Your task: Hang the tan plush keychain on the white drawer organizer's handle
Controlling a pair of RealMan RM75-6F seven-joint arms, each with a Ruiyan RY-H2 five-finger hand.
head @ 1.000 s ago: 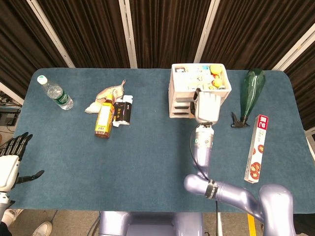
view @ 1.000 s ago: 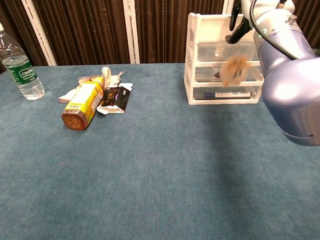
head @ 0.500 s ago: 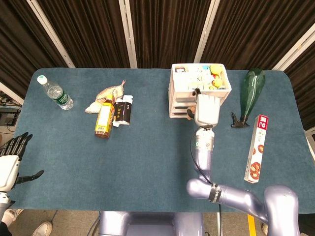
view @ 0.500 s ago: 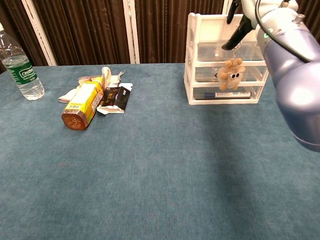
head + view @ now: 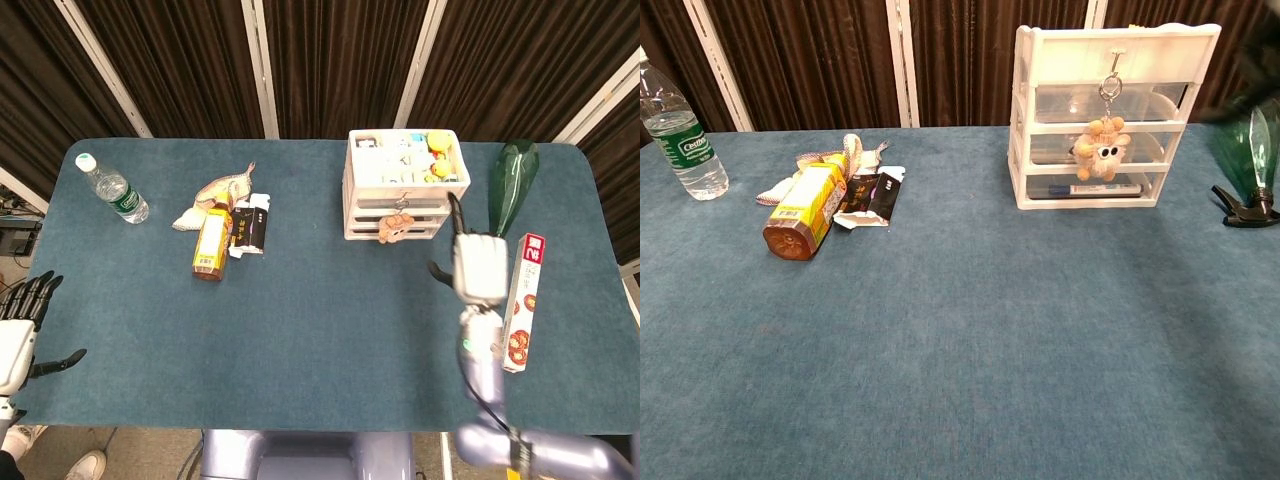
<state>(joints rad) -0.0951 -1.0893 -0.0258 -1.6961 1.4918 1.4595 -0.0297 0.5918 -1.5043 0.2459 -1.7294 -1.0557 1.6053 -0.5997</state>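
Your right robot hand (image 5: 479, 268) has pulled back from the white plastic three-drawer organizer (image 5: 1112, 118) and now sits over the blue felt surface (image 5: 320, 320) between the organizer and the red-and-white foil box (image 5: 521, 300), holding nothing; you cannot tell from the head view how its fingers lie. Behind it lies the dark green spray bottle (image 5: 1248, 160). At the far left edge, your left robot hand (image 5: 22, 325) hovers off the surface with its black fingers spread apart. Left of centre are the amber bottle with a yellow label (image 5: 804, 209) and the clear plastic water bottle (image 5: 676, 123). The tan plush keychain (image 5: 1100, 150) hangs by its metal ring from a hook on the white panel above the drawers, dangling in front of the middle drawer.
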